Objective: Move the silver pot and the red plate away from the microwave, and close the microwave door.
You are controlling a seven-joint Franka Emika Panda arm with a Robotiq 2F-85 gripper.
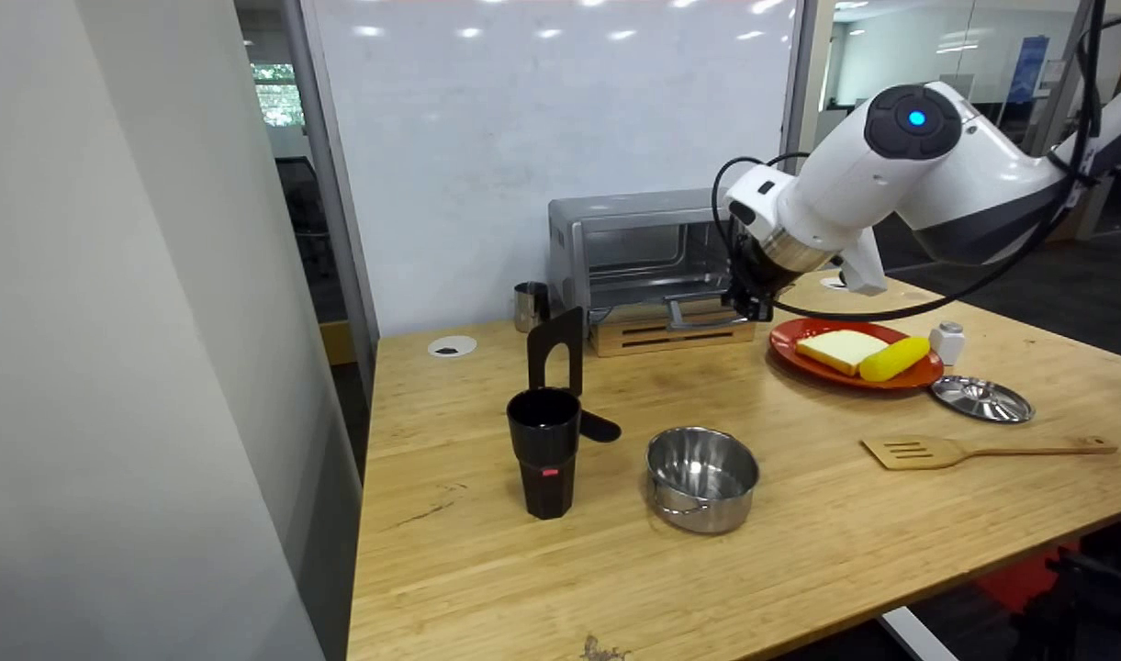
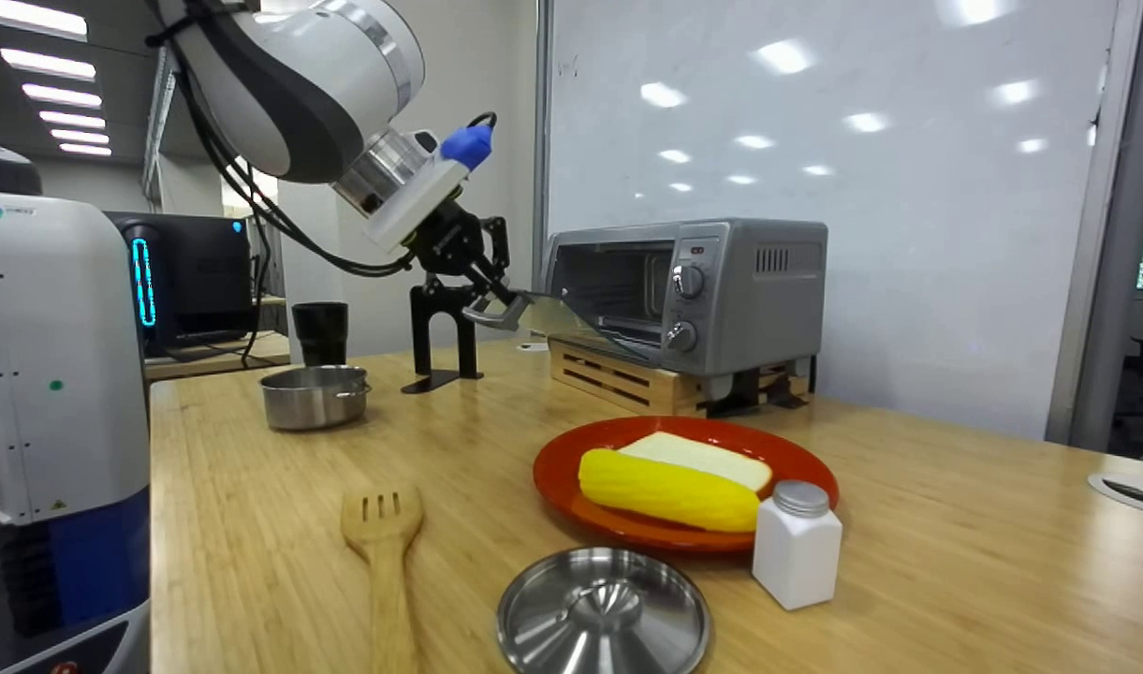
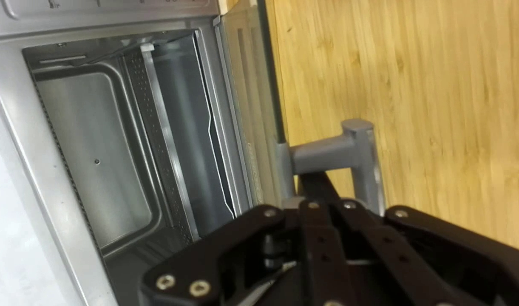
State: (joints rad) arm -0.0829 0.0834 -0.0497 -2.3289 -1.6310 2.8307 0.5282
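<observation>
The silver-grey microwave point(image 2: 768, 300) stands at the back on a wooden riser, its cavity visible in the wrist view. Its glass microwave door point(image 2: 571, 323) hangs partly open, sloping outward and up. My gripper point(image 3: 316, 182) is shut, and its dark fingers reach into the gap between the door's edge and the grey handle point(image 3: 363, 170); nothing shows between them. The fingertips are partly hidden behind the handle's post. The silver pot point(image 1: 707, 509) sits toward the front of the table, apart from the microwave. Holding bread and a yellow food item, the red plate point(image 2: 562, 468) lies beside the microwave.
A black cup point(image 1: 546, 450) and a black stand point(image 2: 445, 301) are near the pot. Close to the plate are a white shaker point(image 2: 796, 552), a flat silver lid point(image 1: 982, 399) and a wooden spatula point(image 1: 927, 452). A metal cup point(image 1: 527, 308) stands beside the microwave.
</observation>
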